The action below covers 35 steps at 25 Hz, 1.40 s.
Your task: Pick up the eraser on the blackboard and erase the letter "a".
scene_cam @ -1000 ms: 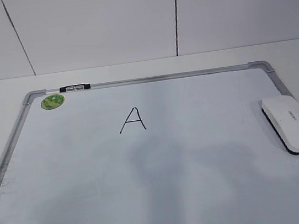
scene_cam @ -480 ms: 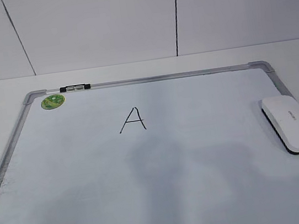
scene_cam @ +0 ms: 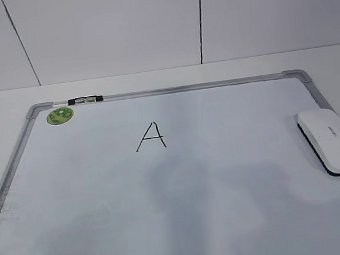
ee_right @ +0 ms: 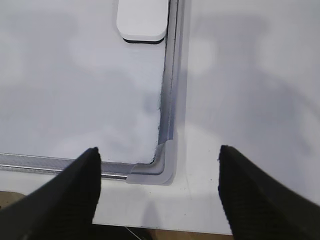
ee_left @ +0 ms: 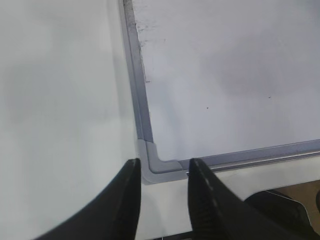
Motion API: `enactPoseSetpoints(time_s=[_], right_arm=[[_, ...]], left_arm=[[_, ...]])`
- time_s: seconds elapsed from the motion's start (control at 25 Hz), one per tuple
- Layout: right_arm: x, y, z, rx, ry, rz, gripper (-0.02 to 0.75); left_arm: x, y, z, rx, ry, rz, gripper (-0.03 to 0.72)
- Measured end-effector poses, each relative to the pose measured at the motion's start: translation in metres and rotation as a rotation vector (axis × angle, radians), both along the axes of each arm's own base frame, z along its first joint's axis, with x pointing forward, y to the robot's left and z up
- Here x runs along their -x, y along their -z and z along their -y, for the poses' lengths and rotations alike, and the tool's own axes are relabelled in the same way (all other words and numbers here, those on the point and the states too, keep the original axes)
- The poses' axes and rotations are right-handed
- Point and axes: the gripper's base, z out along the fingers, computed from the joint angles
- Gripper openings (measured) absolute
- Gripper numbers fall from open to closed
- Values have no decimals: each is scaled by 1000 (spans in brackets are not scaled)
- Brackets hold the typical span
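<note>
Eraser untouched, both grippers hanging over the board's near corners

The eraser (scene_cam: pixel 333 141) lies by the whiteboard (scene_cam: pixel 165 91) right rail, well apart from the "A" (scene_cam: pixel 151 136). Left gripper (ee_left: pixel 162 172) fingers sit narrowly apart, empty; right gripper (ee_right: pixel 157 160) is spread wide, empty.

Left hand (ee_left: pixel 162 172) narrowly parted; right hand (ee_right: pixel 157 157) spread wide.

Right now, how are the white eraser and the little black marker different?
The eraser is white, wide and chunky; the marker is black-and-silver, thin and small. The eraser lies at the whiteboard's right edge, the marker on the far frame near the green sticker. Both lie untouched.
</note>
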Motion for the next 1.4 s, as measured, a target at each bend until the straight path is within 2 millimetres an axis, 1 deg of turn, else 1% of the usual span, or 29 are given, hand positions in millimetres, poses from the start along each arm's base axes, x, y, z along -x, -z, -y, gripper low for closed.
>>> enactPoseSetpoints(time_s=[0.2,0.4,0.64,0.84,1.12,1.28,1.4], right_arm=[[0,0,0,0,0,0,577],[0,0,0,0,2,2,577],[10,-2,2,-5,39,70,577],[22,-3,4,-9,76,150,577],[39,-3,4,-18,81,264,577],[42,-3,5,-19,84,285,577],[42,-3,4,-15,110,285,577]], left_arm=[[0,0,0,0,3,0,238],[1,0,3,6,42,4,238],[5,-2,3,9,43,31,236],[24,-7,2,13,44,152,235],[52,-11,1,16,29,333,236],[63,-11,1,15,24,399,236],[65,-10,1,17,25,413,235]])
